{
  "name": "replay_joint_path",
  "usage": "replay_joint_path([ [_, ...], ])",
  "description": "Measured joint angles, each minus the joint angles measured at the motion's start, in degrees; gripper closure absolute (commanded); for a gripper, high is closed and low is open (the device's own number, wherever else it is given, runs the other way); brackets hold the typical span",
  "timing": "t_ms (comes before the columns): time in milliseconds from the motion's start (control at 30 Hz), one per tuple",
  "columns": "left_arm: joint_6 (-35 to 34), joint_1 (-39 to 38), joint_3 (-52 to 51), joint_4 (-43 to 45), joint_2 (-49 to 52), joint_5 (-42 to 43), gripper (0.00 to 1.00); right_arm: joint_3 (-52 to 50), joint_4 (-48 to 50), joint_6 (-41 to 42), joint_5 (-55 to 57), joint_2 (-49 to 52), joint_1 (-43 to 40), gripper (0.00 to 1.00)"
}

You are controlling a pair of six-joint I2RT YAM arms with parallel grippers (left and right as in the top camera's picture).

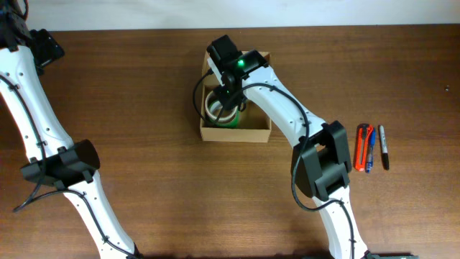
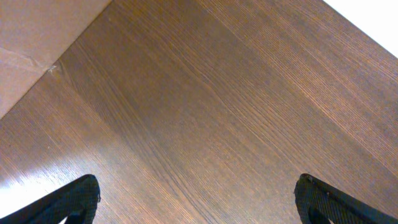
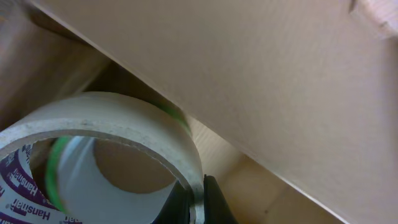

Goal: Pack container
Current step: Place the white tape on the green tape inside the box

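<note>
The container (image 1: 237, 134) is a small tan cardboard box, open at the table's middle back. My right gripper (image 1: 228, 101) reaches down into it and is shut on a clear tape roll (image 1: 220, 109) by its wall; a green-edged roll shows just beneath. In the right wrist view the two fingers (image 3: 198, 202) pinch the tape roll (image 3: 118, 121) close to the container's inner wall (image 3: 261, 81). My left gripper (image 2: 199, 199) is open and empty over bare wood; the overhead view shows only its arm at the far left.
An orange cutter (image 1: 363, 146), a blue pen (image 1: 371, 150) and a black marker (image 1: 384, 147) lie side by side on the table at the right. A tan surface (image 2: 37, 37) fills the left wrist view's top left corner.
</note>
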Motion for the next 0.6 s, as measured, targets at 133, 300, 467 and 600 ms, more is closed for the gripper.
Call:
replay_joint_path([
  [133,0.00,0.00,0.00,-0.02,0.00,0.00,0.00,-0.04,0.11,1.09,-0.02,0.87,0.00,0.57],
  [300,0.00,0.00,0.00,0.00,0.00,0.00,0.00,0.11,-0.63,0.92,0.02,0.90,0.00,0.61],
  [467,0.00,0.00,0.00,0.00,0.00,0.00,0.00,6.38,-7.15,0.76,1.70,1.03,0.02,0.60],
  [600,0.00,0.00,-0.02,-0.02,0.00,0.00,0.00,19.56,-15.02,-0.02,6.38,0.63,-0.15,0.50],
])
